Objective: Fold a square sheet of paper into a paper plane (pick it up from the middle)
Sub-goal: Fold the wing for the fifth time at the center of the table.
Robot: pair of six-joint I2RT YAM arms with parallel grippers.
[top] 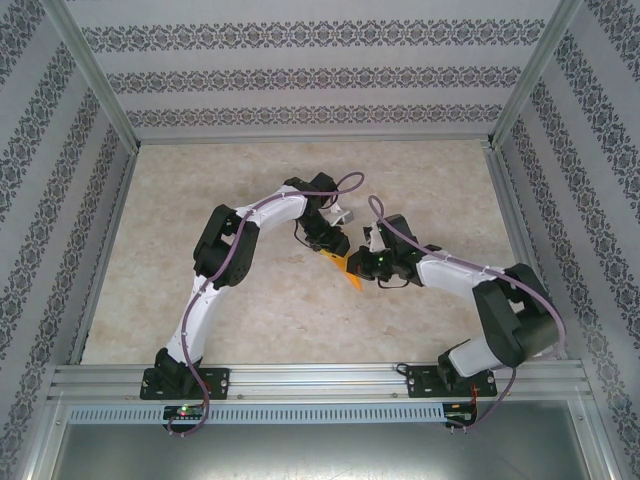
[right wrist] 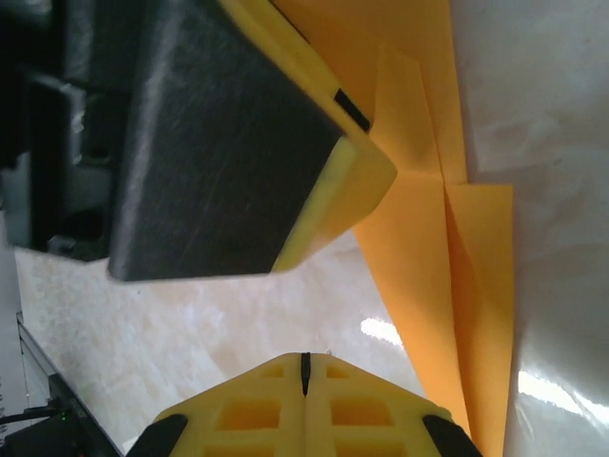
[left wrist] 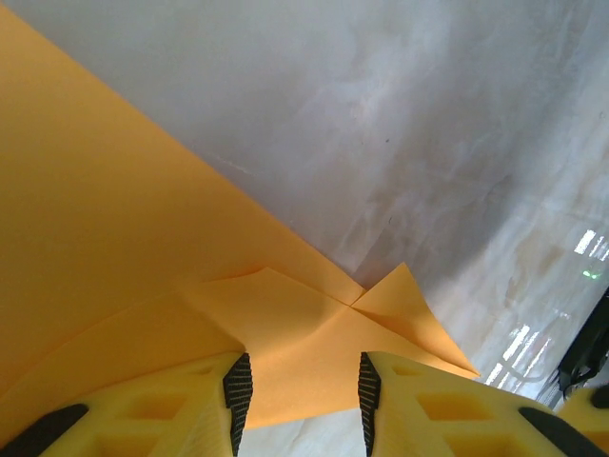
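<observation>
No legible text, label, brand, number or sign on any surface here.

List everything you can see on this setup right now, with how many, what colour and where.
orange-yellow folded paper sheet: one, orange-yellow, on the middle of the table between the two pincers, creased to a point
beige marbled tabletop: one, beige, under everything
patterned wallpaper walls: three, white with grey bands, at the left, back and right of the table
aluminium frame rail: one, silver, along the near edge, bearing the arm bases
left arm: one, white and black, reaching in from the near left
right arm: one, white and black, reaching in from the near right
left pincer: one, yellow and black, jaws apart over the paper
right pincer: one, yellow, jaws shut beside the paper
</observation>
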